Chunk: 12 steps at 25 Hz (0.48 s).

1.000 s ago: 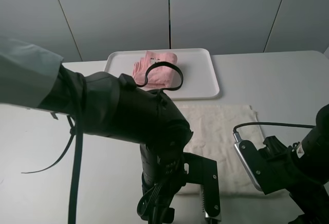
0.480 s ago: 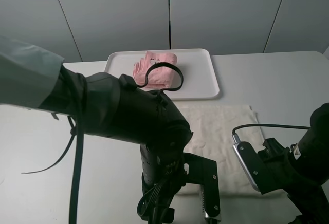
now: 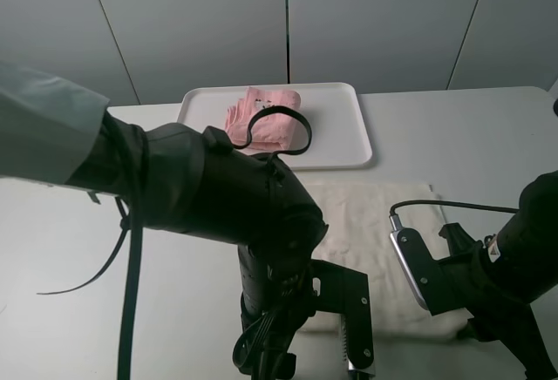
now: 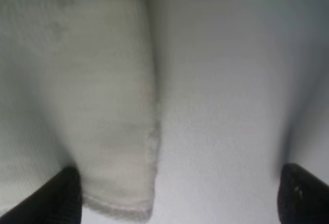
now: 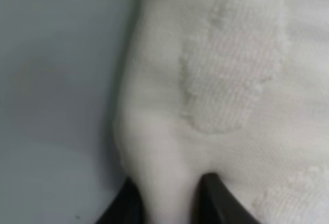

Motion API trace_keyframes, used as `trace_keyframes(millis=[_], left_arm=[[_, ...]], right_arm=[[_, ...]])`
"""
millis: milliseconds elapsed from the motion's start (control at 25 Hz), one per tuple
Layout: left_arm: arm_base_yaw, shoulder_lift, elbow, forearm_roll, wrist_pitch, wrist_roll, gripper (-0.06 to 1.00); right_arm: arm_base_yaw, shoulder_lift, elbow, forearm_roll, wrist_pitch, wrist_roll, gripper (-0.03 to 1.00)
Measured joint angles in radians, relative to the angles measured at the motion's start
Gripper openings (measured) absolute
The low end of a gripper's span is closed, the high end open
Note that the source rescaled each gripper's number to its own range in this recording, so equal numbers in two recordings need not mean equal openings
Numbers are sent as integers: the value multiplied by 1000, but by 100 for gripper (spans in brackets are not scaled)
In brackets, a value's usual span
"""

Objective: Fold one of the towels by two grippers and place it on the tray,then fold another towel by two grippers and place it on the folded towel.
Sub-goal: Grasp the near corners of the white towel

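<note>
Cream towel (image 3: 366,214) edge pinched in right jaws, left jaws spread wide, left arm (image 3: 218,197) partly hiding tray (image 3: 349,127)

We see a pale grey counter (image 3: 453,136) backed by a grey panelled wall (image 3: 375,23), its panels divided by thin dark seams, under soft even light.

readable text: none that I can make out in any of my views
cream towel (image 5: 231,80): only a faint embossed pattern, no letters I can read
pink towel (image 3: 272,98): too small in my high view to tell any label
tray (image 3: 336,127): plain white, no marking I can read
</note>
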Motion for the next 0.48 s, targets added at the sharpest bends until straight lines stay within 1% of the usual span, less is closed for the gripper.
trace_keyframes(millis=[40, 120, 160, 280, 480], left_arm=[[0, 0, 0, 0, 0, 0, 99], [0, 0, 0, 0, 0, 0, 99], [0, 0, 0, 0, 0, 0, 99], [0, 0, 0, 0, 2, -4, 99], [-4, 2, 0, 34, 0, -47, 99]], right_arm=[[0, 0, 0, -3, -4, 0, 18], [0, 0, -1, -5, -16, 0, 6], [0, 0, -1, -7, -19, 0, 2], [0, 0, -1, -15, -19, 0, 1], [0, 0, -1, -21, -19, 0, 1]])
